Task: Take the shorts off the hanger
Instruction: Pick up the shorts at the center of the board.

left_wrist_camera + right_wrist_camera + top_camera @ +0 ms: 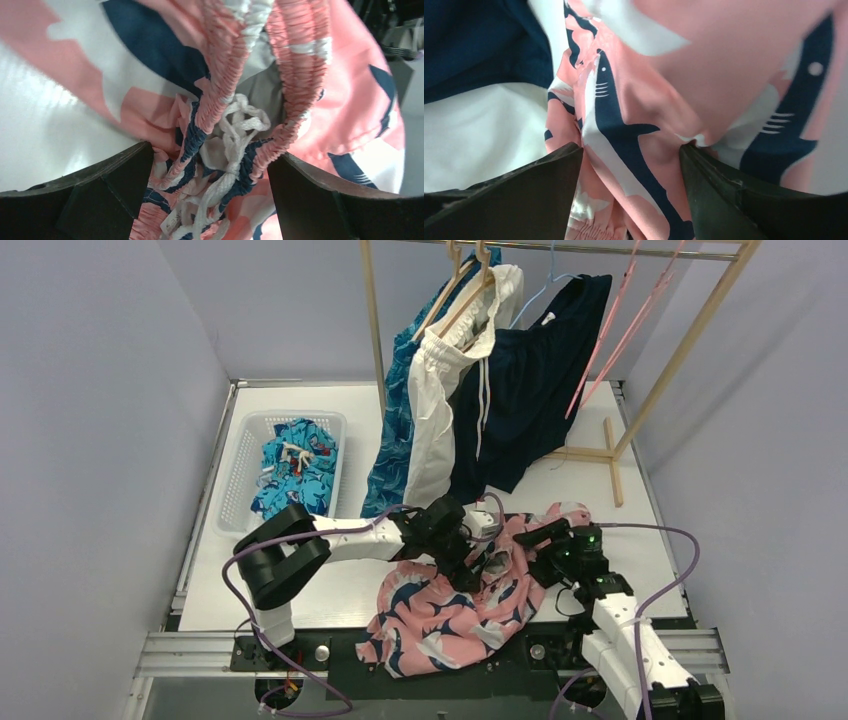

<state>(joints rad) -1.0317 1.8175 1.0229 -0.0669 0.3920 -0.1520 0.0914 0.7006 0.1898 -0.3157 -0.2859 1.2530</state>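
A: The pink shorts (440, 615) lie crumpled at the table's (640, 530) near edge, their waistband between the left gripper's (470, 568) wide-spread jaws. Released!

B: And the right gripper (535, 540)?

A: A fold sits between its fingers. Loose, not yet clamped.

B: Count?

A: Five pairs. This one, a teal pair (295, 465) in the basket (232, 465), and three crowding the rack (374, 320) behind: blue-patterned pair (393, 445), white pair (435, 410), navy pair (530, 390).

The pink shorts (450, 615) carry navy sharks with white bellies, and their drawstring (240, 120) is white. The teal shorts (297, 472) show a cartoon print with flecks of white and red; the basket (236, 465) is white. The white shorts (432, 410) are plain, and so are the navy shorts (530, 390). The blue shorts (393, 455) have a paler leaf pattern. The rack (372, 310) is light wood and the bench (330, 595) is white.
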